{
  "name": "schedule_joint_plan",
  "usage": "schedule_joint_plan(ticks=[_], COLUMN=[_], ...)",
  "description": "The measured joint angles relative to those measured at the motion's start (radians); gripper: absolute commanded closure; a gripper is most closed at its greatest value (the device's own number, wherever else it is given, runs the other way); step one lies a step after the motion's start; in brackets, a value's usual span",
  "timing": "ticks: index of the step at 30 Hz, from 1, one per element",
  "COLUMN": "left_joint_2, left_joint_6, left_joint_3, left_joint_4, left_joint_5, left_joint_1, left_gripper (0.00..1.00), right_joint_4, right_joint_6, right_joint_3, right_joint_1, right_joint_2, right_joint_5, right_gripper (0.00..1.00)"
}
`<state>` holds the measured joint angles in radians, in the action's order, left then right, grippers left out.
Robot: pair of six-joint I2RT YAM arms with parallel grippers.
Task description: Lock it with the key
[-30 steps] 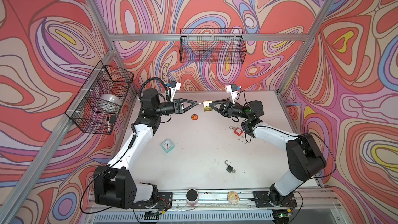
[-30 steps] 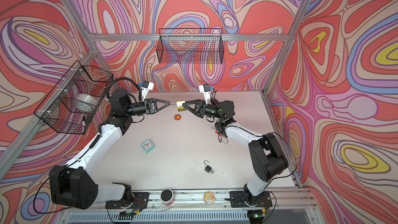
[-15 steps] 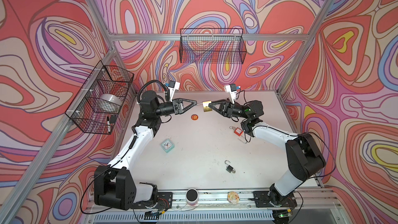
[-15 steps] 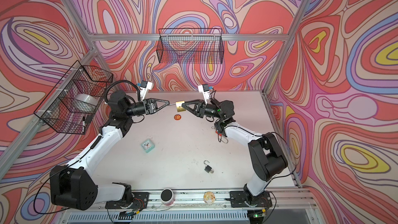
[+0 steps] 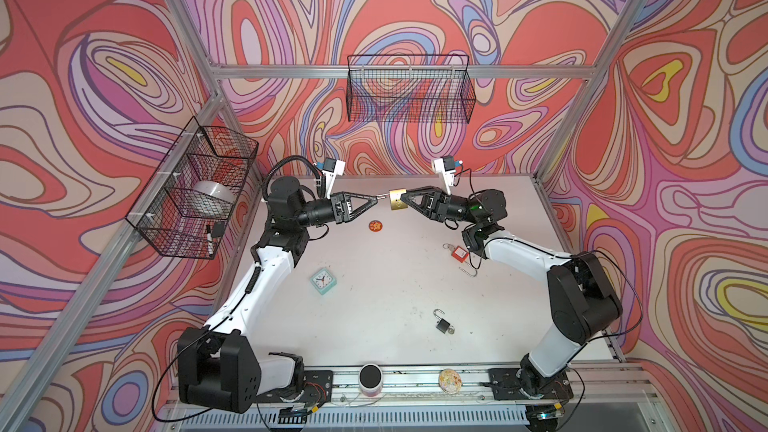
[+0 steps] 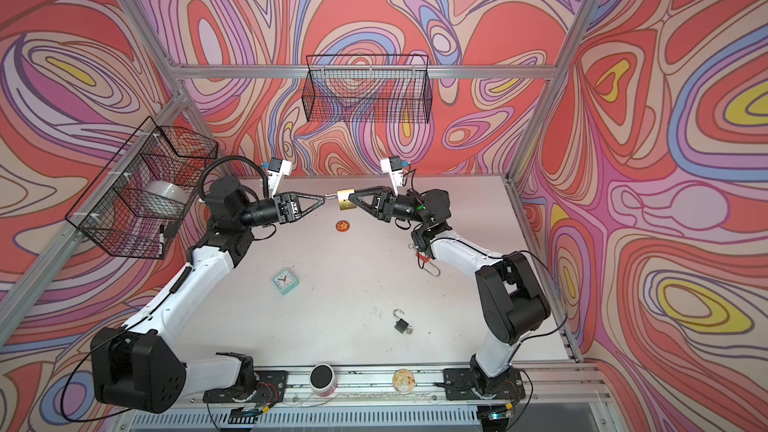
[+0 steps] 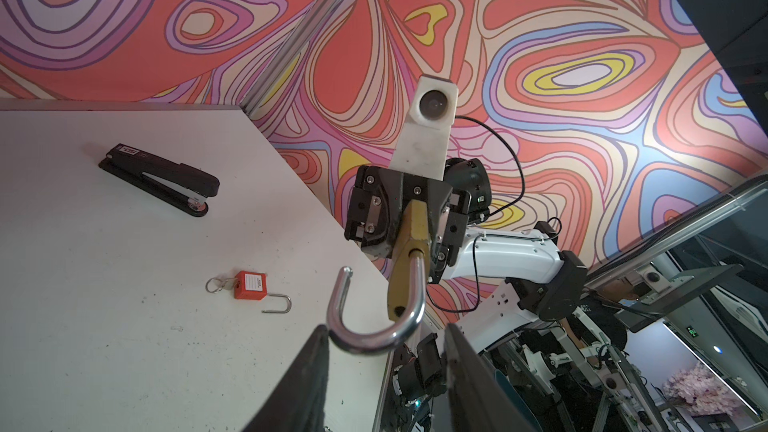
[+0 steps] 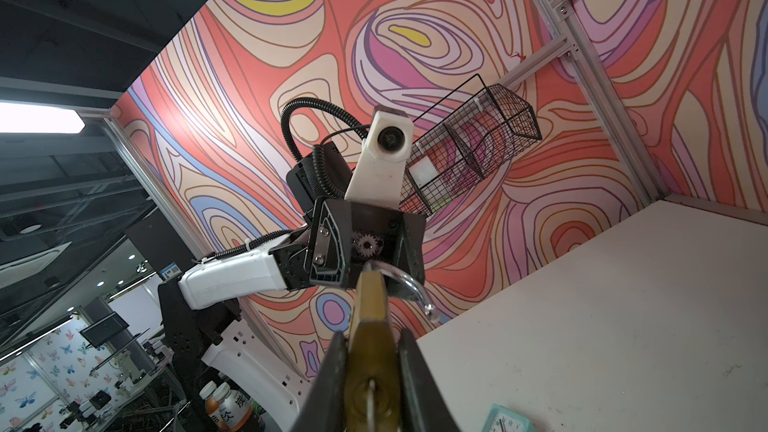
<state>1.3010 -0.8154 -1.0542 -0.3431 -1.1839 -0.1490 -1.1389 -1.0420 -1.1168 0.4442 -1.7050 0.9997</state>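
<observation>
Left wrist view shows the padlock (image 7: pixel 405 276) clamped between the right fingers (image 8: pixel 328 380), off the tabletop (image 7: pixel 124 347), so its open shackle (image 7: pixel 374 344) lies between the left fingers (image 7: pixel 307 380), which are apart, probably to press it shut.

**Both arms raised, grippers nose to nose**

L arm (image 5: pixel 266 272) climbs from its front base, elbow bent, wrist level, pointing twd centre. R arm (image 5: pixel 523 251) mirrors it from the opp. side. In both top views L gripper (image 5: pixel 376 198) (image 6: pixel 323 198) & R gripper (image 5: pixel 405 198) (image 6: pixel 352 198) meet tip to tip, both off the surface. R gripper is clamped on the brass padlock (image 7: pixel 409 234), one finger on each flat face. L gripper jaws stand apart, straddling the shackle bend: one finger (image 7: pixel 318 351) touches it, the other is clear.
</observation>
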Motion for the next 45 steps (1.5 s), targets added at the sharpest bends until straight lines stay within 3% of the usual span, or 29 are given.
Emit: schedule_joint_plan(ticks=[1,3,5,13,19,33,39,42,45], left_joint_2=[0.000,0.000,0.000,0.000,0.000,0.013,0.013,0.013,0.013], left_joint_6=[-0.001,-0.001,0.000,-0.027,-0.026,-0.095,-0.106,-0.113,-0.116], left_joint_3=[0.002,0.002,0.002,0.028,0.035,0.088,0.088,0.088,0.088], left_joint_4=[-0.002,-0.008,-0.015,-0.082,-0.114,-0.244,-0.251,-0.254,-0.263], left_joint_5=[0.000,-0.001,-0.001,0.004,0.024,0.034,0.037,0.037,0.034], left_joint_1=[0.000,0.000,0.000,0.000,0.000,-0.021,-0.023,-0.023,-0.025], left_gripper=[0.54,0.37,0.31,0.33,0.26,0.53,0.75,0.91,0.97], right_joint_4=[-0.003,-0.012,-0.014,-0.024,-0.036,-0.036,-0.036,-0.037,-0.034], right_joint_6=[-0.002,-0.009,-0.016,-0.033,-0.046,-0.052,-0.052,-0.051,-0.052], right_joint_3=[0.000,-0.003,-0.004,-0.004,-0.004,-0.004,-0.004,-0.004,-0.004], right_joint_1=[0.000,0.000,0.000,0.000,0.000,0.000,0.000,0.000,0.000], right_joint_2=[-0.001,-0.005,-0.008,-0.012,-0.026,-0.029,-0.029,-0.029,-0.029], right_joint_5=[0.001,0.002,0.003,0.004,0.006,0.022,0.022,0.022,0.023], right_gripper=[1.00,1.00,1.00,1.00,1.00,1.00,1.00,1.00,1.00])
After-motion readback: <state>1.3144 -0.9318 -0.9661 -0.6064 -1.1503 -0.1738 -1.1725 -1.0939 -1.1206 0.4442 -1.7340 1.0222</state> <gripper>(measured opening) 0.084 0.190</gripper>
